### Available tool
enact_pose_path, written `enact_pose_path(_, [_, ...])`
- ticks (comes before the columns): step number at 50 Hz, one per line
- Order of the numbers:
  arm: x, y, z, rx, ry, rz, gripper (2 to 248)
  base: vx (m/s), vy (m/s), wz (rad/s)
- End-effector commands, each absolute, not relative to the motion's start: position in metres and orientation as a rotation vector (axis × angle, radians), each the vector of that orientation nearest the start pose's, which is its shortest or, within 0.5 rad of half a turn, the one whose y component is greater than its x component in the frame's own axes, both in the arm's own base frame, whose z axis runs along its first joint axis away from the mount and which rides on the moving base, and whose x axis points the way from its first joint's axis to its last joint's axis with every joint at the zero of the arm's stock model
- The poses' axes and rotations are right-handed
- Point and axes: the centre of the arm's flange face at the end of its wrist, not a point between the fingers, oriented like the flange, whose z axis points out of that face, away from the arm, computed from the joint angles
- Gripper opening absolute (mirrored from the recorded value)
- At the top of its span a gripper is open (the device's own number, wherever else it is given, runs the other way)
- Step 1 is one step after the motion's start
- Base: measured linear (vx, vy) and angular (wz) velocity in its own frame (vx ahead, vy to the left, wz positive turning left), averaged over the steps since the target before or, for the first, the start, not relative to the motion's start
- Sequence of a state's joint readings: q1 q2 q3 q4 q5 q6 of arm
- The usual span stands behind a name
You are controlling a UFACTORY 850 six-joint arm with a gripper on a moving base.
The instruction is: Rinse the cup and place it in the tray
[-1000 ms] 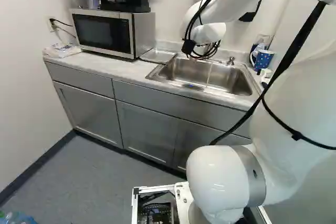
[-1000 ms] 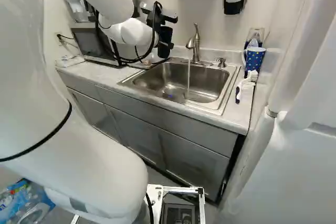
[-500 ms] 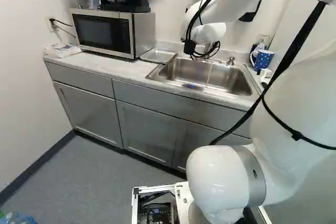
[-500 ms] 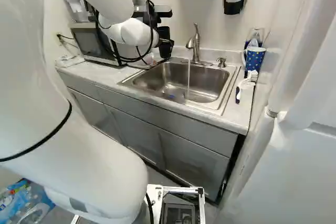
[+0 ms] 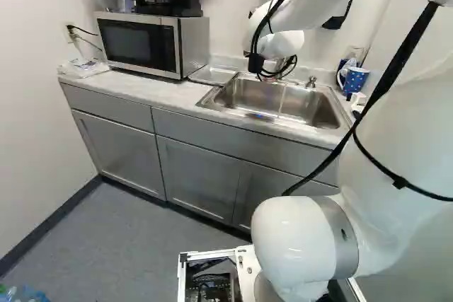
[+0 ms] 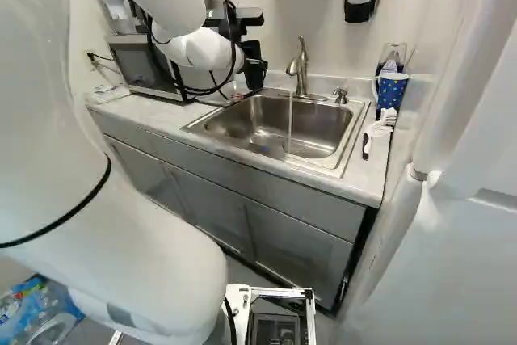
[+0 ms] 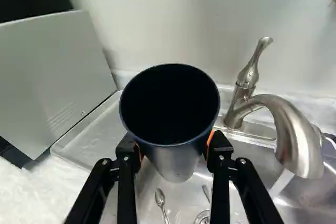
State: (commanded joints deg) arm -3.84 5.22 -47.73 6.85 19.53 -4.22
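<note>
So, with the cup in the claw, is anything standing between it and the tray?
Nothing visible does. The claw grips the cup, and the tray lies beyond it. The microwave and faucet stand to either side, not between. The cup itself hides part of the tray.

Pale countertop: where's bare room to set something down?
In front of the silver microwave, between white packet and steel sink; also the front corner nearer than the white brush. Crowded: beyond that brush, by the blue dotted mug, and around the gripper holding the dark metal cup.
</note>
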Motion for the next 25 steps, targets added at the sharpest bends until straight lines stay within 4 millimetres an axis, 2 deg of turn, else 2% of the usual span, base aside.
enact_pose_path(10, [0.490, -0.025, 0.598, -2.543, 0.142, -1.897, 126, 0.000, 0.000, 0.000])
enact_pose_path(25, [0.502, -0.003, 0.598, -2.525, 0.085, -1.880, 126, 0.000, 0.000, 0.000])
